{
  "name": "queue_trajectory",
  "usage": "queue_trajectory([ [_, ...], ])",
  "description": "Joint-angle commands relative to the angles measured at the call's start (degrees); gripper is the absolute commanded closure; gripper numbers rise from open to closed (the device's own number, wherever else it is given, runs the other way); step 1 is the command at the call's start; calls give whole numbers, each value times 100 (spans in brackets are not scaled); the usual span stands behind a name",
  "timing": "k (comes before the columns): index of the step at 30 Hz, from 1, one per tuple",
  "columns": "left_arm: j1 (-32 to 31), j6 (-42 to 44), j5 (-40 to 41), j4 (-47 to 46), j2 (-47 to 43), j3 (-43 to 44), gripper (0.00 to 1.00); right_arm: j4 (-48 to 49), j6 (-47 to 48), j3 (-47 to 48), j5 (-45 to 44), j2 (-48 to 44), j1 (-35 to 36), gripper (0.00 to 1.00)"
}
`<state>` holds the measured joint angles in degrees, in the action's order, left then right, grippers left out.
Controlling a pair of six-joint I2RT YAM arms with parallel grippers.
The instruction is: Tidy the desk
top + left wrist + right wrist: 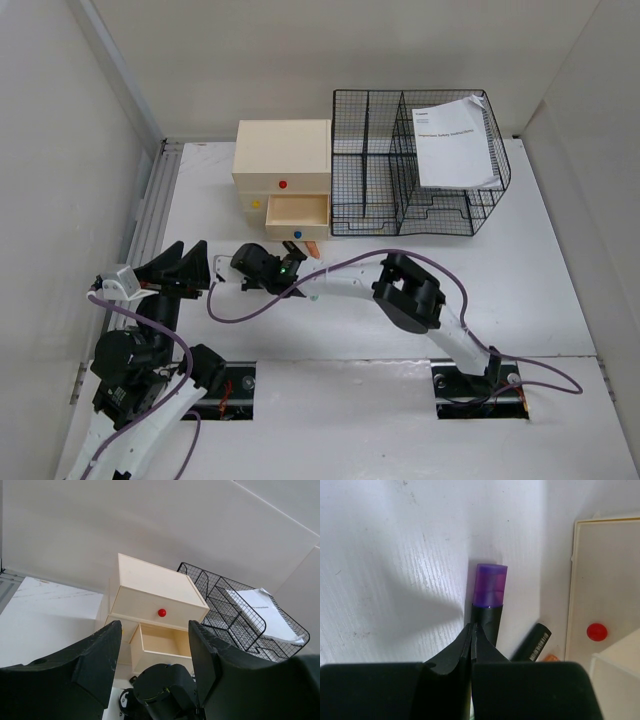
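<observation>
The white desk (520, 290) has a ribbed metal rail (150, 200) along its left edge. My right arm reaches left across it. My right gripper (250, 265) is low over the desk in front of the drawer box, and its jaws are pressed together (472, 627) with nothing visibly between them. A black marker with a purple cap (490, 587) lies on the desk just beyond and to the right of the tips. A second black pen (532, 642) and an orange item (549, 657) lie beside it. My left gripper (185, 265) is open and empty (152, 655), left of the right gripper.
A cream drawer box (283, 170) stands at the back with its lower drawer (297, 215) pulled open. It shows empty in the left wrist view (165, 640). A black wire rack (400, 190) to its right holds a paper sheet (452, 140). Walls enclose the desk.
</observation>
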<state>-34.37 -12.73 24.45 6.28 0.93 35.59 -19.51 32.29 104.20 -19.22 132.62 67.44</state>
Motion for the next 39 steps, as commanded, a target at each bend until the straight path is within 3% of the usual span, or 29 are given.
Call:
queue_trajectory([
  [1,27,34,-1,-198,-67,-17,48,113,-75,57,-19,-148,6,100],
  [9,27,34,-1,-198,-67,-17,48,412,163,56,-678,-263,6,100],
  [19,27,34,-1,-198,-67,-17,48,465,225,241,-1119,238,6,100],
  [33,27,34,51,-198,-67,-17,48,184,119,382,-302,415,-161,100],
  [39,27,34,51,-198,-67,-17,48,-378,6,40,1217,-68,-161,100],
])
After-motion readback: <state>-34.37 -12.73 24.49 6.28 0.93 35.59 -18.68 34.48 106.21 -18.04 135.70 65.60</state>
